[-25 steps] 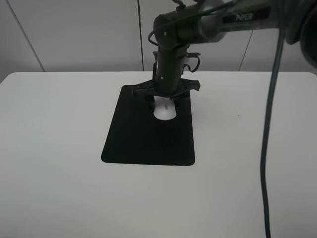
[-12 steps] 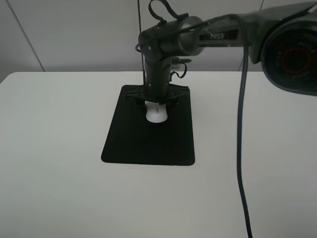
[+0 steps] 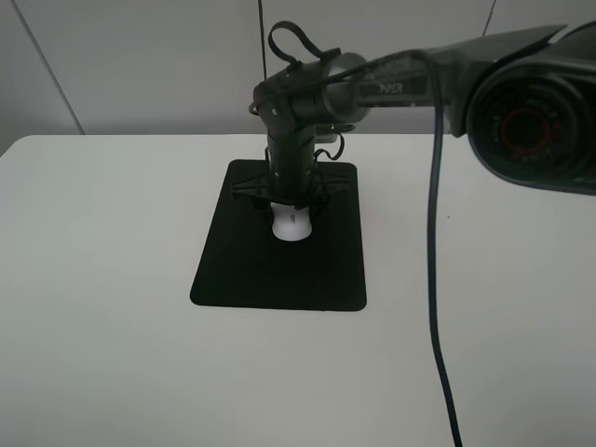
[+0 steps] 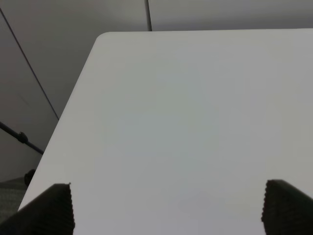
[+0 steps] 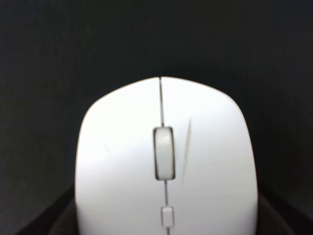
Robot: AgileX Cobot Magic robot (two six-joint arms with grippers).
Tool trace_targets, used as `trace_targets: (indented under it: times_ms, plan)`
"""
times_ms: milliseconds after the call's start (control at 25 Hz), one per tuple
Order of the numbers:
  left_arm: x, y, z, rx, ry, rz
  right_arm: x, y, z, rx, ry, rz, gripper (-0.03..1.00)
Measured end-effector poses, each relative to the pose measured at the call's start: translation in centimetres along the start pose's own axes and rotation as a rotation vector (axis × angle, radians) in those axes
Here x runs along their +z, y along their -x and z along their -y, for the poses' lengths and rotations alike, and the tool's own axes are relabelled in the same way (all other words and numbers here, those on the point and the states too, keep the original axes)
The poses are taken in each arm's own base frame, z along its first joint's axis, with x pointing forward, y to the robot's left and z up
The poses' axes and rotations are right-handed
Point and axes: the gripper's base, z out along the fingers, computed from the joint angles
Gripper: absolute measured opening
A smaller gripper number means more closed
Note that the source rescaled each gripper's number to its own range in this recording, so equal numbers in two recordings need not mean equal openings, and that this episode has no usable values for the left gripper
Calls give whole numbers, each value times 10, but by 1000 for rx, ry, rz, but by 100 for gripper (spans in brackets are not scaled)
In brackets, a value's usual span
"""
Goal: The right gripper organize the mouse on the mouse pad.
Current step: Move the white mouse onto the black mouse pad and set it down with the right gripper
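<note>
The white mouse (image 3: 291,226) lies on the upper middle of the black mouse pad (image 3: 279,272). My right gripper (image 3: 291,210) stands straight down over the mouse, with a finger on each side of it, shut on it. In the right wrist view the mouse (image 5: 166,156) fills the frame, grey scroll wheel in the middle, the pad (image 5: 146,39) behind it, and dark fingers (image 5: 44,218) flank its sides. My left gripper (image 4: 166,210) is open over bare white table, out of the exterior high view.
The white table (image 3: 93,279) spreads around the pad. The right arm's black cable (image 3: 433,279) hangs down the right side, and its large dark body (image 3: 531,112) fills the upper right. The table's left edge (image 4: 73,98) shows in the left wrist view.
My right gripper has moved left and slightly toward the front, and the mouse has moved with it, from the pad's upper right toward its upper middle.
</note>
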Motion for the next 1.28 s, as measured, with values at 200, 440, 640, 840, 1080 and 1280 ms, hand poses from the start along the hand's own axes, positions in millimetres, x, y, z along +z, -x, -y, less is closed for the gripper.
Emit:
trace_targets:
  times_ms: [200,440,640,840,1080,1280]
  plan:
    - [0,0,0,0,0,0,0,2,0,-4,-6,23,4]
    - [0,0,0,0,0,0,1,3,0,-4,-2,28,4]
    - [0,0,0,1,0,0,4,2,-1,-5,-5,23,4]
    - [0,0,0,1,0,0,4,2,-1,-3,-2,21,5]
    - [0,0,0,1,0,0,4,2,-1,0,1,22,78]
    - [0,0,0,1,0,0,4,2,-1,1,1,22,86]
